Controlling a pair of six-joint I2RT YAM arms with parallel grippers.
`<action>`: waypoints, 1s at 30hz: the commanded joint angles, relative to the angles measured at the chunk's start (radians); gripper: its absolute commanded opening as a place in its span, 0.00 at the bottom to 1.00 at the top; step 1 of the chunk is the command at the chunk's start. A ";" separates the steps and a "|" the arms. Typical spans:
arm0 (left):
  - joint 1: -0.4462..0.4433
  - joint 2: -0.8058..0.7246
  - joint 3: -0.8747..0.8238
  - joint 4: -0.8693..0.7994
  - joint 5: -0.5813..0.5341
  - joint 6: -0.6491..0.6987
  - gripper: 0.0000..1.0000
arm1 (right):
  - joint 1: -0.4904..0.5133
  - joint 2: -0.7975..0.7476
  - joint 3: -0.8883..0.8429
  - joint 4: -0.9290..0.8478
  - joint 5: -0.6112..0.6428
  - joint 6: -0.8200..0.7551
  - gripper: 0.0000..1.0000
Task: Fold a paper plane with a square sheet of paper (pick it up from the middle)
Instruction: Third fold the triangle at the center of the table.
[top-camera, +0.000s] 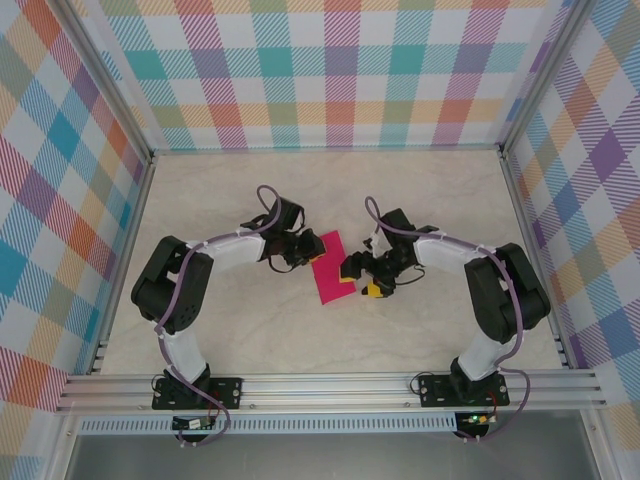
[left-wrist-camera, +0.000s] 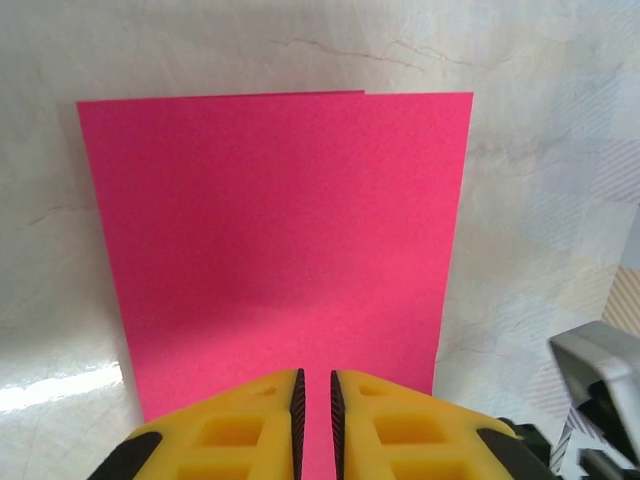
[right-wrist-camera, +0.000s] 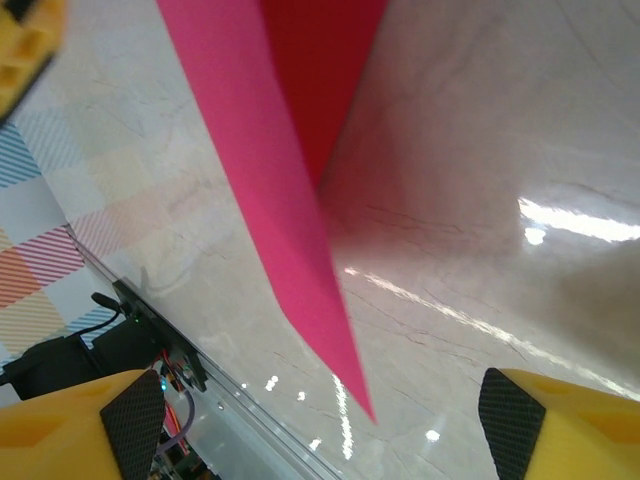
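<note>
From above, the pink sheet of paper (top-camera: 328, 270) lies in the middle of the pale surface (top-camera: 250, 190), between the left hand (top-camera: 298, 252) and the right hand (top-camera: 352, 275).

In the left wrist view, the left hand (left-wrist-camera: 316, 400) has its yellow fingers (left-wrist-camera: 262, 420) almost together, over the near edge of the paper (left-wrist-camera: 280, 250). The far edge shows two layers.

In the right wrist view, the right hand (right-wrist-camera: 320, 430) stands wide open. The paper (right-wrist-camera: 285, 200) points down between its fingers (right-wrist-camera: 130, 420) without touching them.
</note>
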 joint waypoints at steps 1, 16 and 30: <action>-0.005 0.011 0.031 -0.026 -0.010 0.020 0.17 | 0.004 -0.019 -0.030 0.050 -0.044 0.028 0.81; -0.004 0.037 0.032 -0.043 -0.033 0.028 0.13 | 0.017 -0.081 -0.127 0.244 -0.005 0.158 0.47; -0.004 0.079 0.033 -0.042 -0.034 0.033 0.09 | 0.017 -0.106 -0.146 0.259 0.010 0.227 0.17</action>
